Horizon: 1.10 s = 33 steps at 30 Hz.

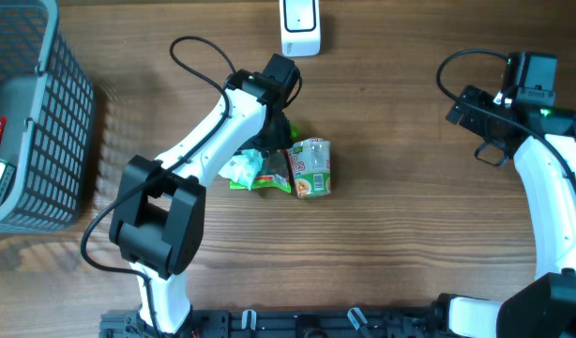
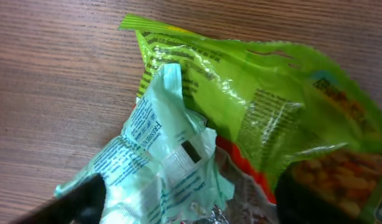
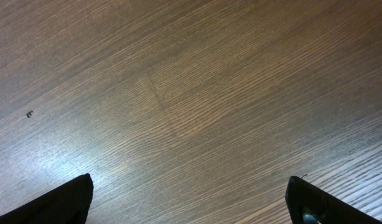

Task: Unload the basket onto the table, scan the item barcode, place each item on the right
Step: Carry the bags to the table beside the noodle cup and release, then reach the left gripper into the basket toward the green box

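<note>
Midway along the tabletop (image 1: pixel 410 235), beneath our left fingers (image 2: pixel 79 202), a green packet (image 2: pixel 259 93) and a pale mint packet (image 2: pixel 160 162) lie overlapping. Left fingers stand apart, straddling both; right fingers (image 3: pixel 60 202) spread wide over bare wood. We judge the packets light, crinkly, slippery: pinch a sealed edge. Scanner (image 1: pixel 300 28) at far edge; basket (image 1: pixel 35 122) left.
</note>
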{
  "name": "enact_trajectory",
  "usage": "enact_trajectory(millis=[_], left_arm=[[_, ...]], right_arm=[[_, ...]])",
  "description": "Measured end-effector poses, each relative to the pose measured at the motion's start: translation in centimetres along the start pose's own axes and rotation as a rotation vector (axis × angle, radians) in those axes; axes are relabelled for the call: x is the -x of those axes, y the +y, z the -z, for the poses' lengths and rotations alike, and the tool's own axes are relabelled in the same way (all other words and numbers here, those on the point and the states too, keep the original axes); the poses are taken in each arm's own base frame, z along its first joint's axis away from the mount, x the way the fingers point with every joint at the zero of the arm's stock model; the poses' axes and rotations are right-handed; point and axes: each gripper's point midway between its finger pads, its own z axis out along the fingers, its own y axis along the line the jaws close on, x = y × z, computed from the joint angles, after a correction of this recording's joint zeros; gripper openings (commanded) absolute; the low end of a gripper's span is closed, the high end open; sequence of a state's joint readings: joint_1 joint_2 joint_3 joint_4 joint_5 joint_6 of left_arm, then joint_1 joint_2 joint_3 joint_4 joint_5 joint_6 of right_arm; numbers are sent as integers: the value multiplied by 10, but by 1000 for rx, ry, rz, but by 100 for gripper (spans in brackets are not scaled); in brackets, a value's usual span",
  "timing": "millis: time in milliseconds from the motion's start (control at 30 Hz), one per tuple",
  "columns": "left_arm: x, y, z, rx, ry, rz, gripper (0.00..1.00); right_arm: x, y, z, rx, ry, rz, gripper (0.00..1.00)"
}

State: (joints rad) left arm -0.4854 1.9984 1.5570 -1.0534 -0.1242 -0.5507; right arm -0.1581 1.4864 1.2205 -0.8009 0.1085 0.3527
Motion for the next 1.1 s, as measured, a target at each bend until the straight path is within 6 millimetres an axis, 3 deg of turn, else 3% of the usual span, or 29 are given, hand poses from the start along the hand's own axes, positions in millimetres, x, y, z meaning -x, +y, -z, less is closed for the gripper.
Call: enact_trajectory(millis=[300, 467, 567, 633, 667, 733, 833, 900, 967, 1100], left_arm=[[19, 24, 12, -4, -7, 70, 100], [55, 40, 73, -83, -156, 94, 100], [78, 59, 134, -132, -278, 105, 99], [99, 85, 182, -158, -385, 148, 100], [117, 113, 217, -163, -480, 201, 100], [134, 155, 256, -149, -601, 276, 100], [144, 245, 304, -54, -760, 433, 100], [137, 294, 313, 22, -788, 508, 100], [125, 337, 309, 97, -769, 577, 100], [98, 412, 276, 212, -641, 710, 100]], right_arm=[[0, 0, 0, 0, 0, 0, 100], [0, 0, 0, 0, 0, 0, 100], [0, 0, 0, 0, 0, 0, 100], [0, 0, 0, 0, 0, 0, 100], [0, 0, 0, 0, 0, 0, 100], [0, 0, 0, 0, 0, 0, 100], [0, 0, 0, 0, 0, 0, 100], [0, 0, 0, 0, 0, 0, 100], [0, 0, 0, 0, 0, 0, 100], [0, 0, 0, 0, 0, 0, 100]])
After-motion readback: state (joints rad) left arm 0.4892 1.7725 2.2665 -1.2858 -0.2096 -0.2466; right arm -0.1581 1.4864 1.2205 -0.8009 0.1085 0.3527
